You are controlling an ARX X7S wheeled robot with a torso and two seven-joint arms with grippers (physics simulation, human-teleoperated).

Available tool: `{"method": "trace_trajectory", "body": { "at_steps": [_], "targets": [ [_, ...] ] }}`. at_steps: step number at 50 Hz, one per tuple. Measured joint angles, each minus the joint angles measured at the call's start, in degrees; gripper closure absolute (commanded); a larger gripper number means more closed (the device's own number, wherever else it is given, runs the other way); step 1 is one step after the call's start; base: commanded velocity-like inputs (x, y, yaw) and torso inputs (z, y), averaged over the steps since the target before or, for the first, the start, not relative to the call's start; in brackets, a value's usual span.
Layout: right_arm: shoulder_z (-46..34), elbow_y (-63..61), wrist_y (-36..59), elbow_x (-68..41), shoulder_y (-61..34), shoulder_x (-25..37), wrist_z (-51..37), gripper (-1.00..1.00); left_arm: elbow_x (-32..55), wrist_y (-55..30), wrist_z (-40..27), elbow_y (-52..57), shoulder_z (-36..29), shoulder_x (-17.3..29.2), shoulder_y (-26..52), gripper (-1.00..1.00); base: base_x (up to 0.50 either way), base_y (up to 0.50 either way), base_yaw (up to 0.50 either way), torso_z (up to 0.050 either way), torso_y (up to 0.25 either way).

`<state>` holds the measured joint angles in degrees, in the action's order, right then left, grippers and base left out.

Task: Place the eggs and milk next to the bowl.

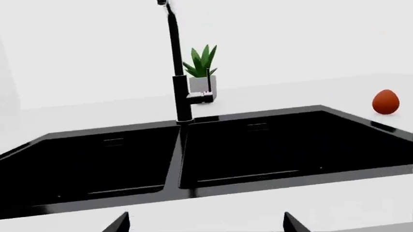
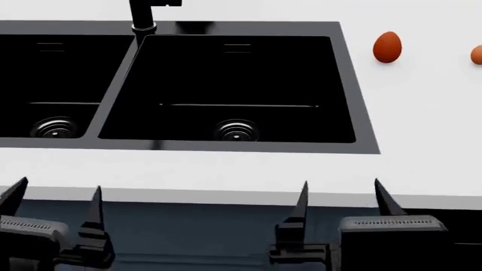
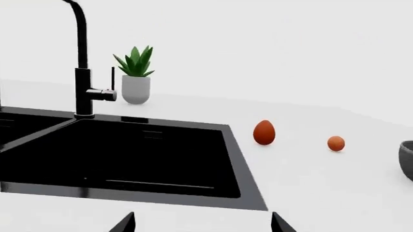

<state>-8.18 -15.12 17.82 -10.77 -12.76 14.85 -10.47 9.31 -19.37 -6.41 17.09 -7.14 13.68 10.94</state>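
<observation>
One orange-brown egg [image 2: 387, 46] stands on the white counter right of the sink; it also shows in the right wrist view [image 3: 264, 132] and the left wrist view [image 1: 386, 102]. A second egg [image 2: 477, 55] lies further right at the head view's edge, also in the right wrist view [image 3: 335, 143]. The grey bowl [image 3: 407, 158] shows only as a rim at that view's edge. The milk is out of view. My left gripper [image 2: 54, 200] and right gripper [image 2: 340, 197] are both open and empty, low at the counter's front edge, well short of the eggs.
A black double sink [image 2: 226, 84] with a tall black faucet [image 3: 82, 72] fills the counter ahead. A small potted plant [image 3: 135, 77] stands behind the faucet by the white wall. The counter's front edge [image 2: 226, 195] runs just beyond my fingertips.
</observation>
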Motion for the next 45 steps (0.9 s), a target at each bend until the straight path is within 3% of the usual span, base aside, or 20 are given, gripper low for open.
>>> {"method": "trace_trajectory", "body": {
  "at_steps": [15,33,45],
  "targets": [
    [1.33,-0.7,11.9,-2.25,-14.01,3.77,1.18,-1.0,3.97,-10.31,1.63,-1.43,3.47,3.34,14.45,-1.0,0.0,0.0,0.0,0.0,0.0],
    [-0.06,12.95,17.93,-1.76,-33.38,6.57,4.21,-1.0,2.89,-11.53,3.2,-21.73,4.04,6.0,34.05,-1.0,0.0,0.0,0.0,0.0,0.0],
    [-0.03,16.55,19.71,-2.13,-38.69,7.26,5.02,-1.0,1.31,-13.04,3.19,-24.38,2.53,7.28,38.34,-1.0,0.0,-0.14,0.0,0.0,0.0]
  ]
}}
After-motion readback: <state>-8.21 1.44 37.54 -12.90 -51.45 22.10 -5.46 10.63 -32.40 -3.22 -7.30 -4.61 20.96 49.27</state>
